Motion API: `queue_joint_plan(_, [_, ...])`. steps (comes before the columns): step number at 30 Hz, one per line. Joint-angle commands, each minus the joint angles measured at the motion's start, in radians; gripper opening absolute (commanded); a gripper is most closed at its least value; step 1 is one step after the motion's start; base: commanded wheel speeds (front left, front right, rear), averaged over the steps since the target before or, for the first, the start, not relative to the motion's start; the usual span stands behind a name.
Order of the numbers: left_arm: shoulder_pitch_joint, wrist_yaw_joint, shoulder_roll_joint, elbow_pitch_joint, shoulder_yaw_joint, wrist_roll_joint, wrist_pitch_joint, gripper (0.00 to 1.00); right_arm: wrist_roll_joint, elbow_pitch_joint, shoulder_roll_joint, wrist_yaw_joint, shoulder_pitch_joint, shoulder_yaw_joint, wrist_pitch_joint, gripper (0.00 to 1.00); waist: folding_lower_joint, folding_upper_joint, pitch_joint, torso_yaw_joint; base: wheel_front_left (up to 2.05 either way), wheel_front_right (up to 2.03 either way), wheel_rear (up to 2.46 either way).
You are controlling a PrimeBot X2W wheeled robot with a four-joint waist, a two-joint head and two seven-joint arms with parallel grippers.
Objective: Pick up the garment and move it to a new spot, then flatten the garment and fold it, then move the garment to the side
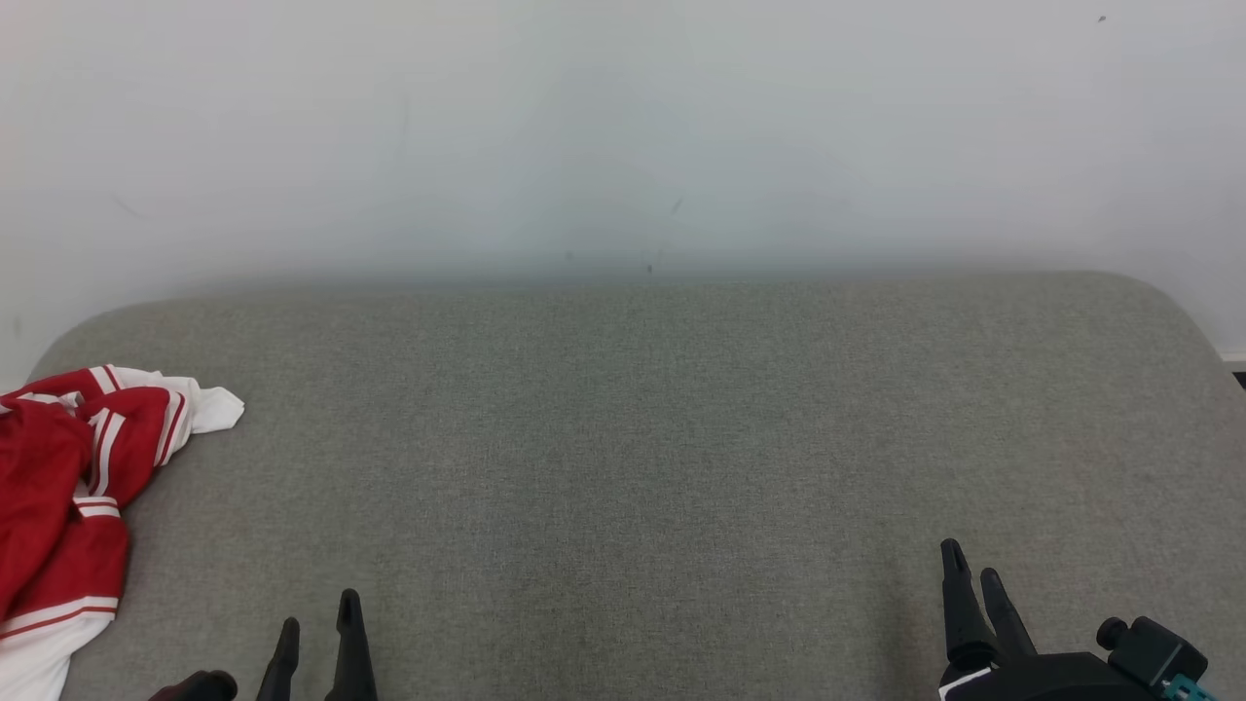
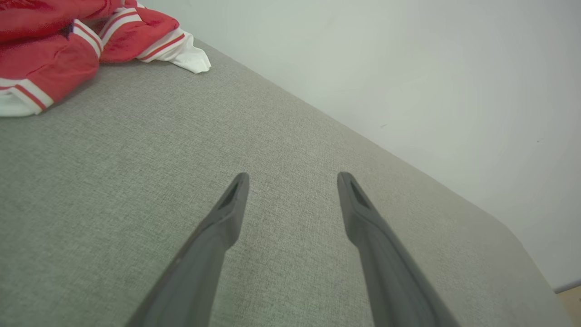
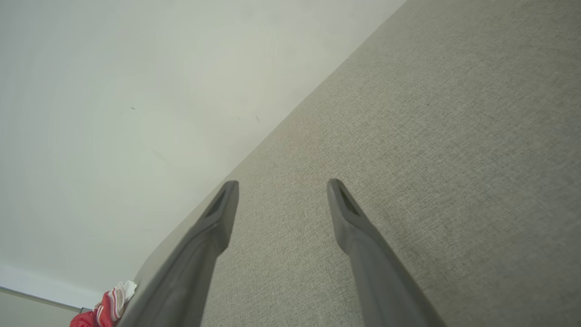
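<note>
Pale wall [image 1: 623,127] behind the worktop's far edge, flecked with a few faint scuffs. Grey woven-fabric worktop [image 1: 623,467] with rounded far corners, spread across the whole foreground.

Red garment [image 1: 68,487] with white stripes and white trim, crumpled in a heap at the worktop's left end (partly cut off by the head view's edge), one white end of cloth poking toward the worktop's middle.

Right pincer [image 1: 971,560] over the worktop's near edge toward its right end, well apart from the garment. Fingers parted wide, gripping nothing, bare grey fabric in the gap.

Left pincer [image 1: 319,609] over the worktop's near edge, left of centre, near the garment yet clear of it. Fingers likewise spread wide, nothing between them.

Small black fitting with a teal tip [image 1: 1158,657] at the right wrist, by the worktop's near right corner.
</note>
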Motion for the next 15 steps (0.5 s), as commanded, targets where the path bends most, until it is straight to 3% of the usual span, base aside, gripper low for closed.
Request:
queue_joint_plan(1, [0.006,0.008,0.009,-0.008,-0.008,0.041,-0.013,1.0,-0.032,-0.004,-0.003,0.005,-0.006,0.004,-0.012,1.0,0.0,0.0,-0.001,0.001,0.0,0.0,0.0])
queue_joint_plan(15, [0.017,0.019,0.046,-0.021,-0.072,0.191,-0.048,1.0,-0.169,0.029,-0.003,0.006,0.0,0.017,-0.047,1.0,0.0,0.0,-0.014,0.005,0.0,0.0,0.0])
